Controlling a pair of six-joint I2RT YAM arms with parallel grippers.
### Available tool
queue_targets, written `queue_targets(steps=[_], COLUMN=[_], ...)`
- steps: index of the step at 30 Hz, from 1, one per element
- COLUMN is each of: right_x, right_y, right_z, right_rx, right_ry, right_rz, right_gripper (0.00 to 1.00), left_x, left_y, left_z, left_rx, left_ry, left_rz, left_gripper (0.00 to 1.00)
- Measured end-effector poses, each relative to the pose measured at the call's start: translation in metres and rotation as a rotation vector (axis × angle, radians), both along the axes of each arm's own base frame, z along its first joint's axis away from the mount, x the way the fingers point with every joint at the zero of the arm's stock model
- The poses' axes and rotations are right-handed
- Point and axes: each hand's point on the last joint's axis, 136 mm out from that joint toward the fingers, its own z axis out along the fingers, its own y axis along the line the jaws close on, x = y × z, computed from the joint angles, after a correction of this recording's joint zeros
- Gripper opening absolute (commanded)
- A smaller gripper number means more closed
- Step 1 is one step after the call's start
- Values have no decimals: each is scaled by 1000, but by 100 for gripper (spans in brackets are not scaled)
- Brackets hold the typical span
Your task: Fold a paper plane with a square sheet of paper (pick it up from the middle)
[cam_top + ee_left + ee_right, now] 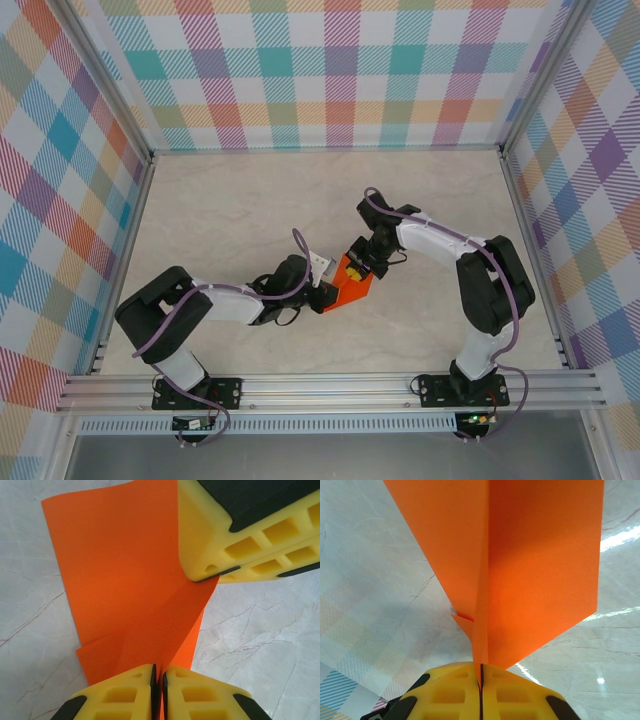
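The orange sheet of paper (354, 288), folded into layered, creased flaps, is held off the table at its middle between both arms. My left gripper (325, 291) comes from the left and is shut on the paper's near edge (125, 580); in the left wrist view its jaws (159, 668) pinch the fold with only a thin slit between them. My right gripper (360, 263) comes from the upper right and is shut on the centre crease (481, 666). The paper (535, 555) fans out beyond it.
The marble-patterned table (240, 220) lies below. Checked cloth walls on metal rails (130, 220) close in the left, back and right. The arms' bases (200, 390) are bolted to the aluminium rail along the front.
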Motion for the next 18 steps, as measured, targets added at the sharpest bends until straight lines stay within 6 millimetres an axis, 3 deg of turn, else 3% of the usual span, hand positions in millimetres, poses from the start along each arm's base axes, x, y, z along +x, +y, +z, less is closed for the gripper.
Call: queue_targets(steps=[5, 8, 13, 18], right_x=[4, 5, 8, 12], right_y=[2, 3, 6, 5], right_z=[-1, -3, 2, 19], right_rx=[-3, -6, 5, 33], right_ry=[2, 4, -25, -120], right_rz=[5, 20, 57, 100], right_gripper=[10, 22, 50, 62], left_x=[-2, -4, -8, -7], left_y=[0, 0, 5, 11], left_z=[-2, -3, -8, -11], left_rx=[-5, -8, -17, -32], left_ry=[4, 6, 47, 96], left_rz=[-9, -12, 16, 88], left_gripper=[8, 8, 8, 8])
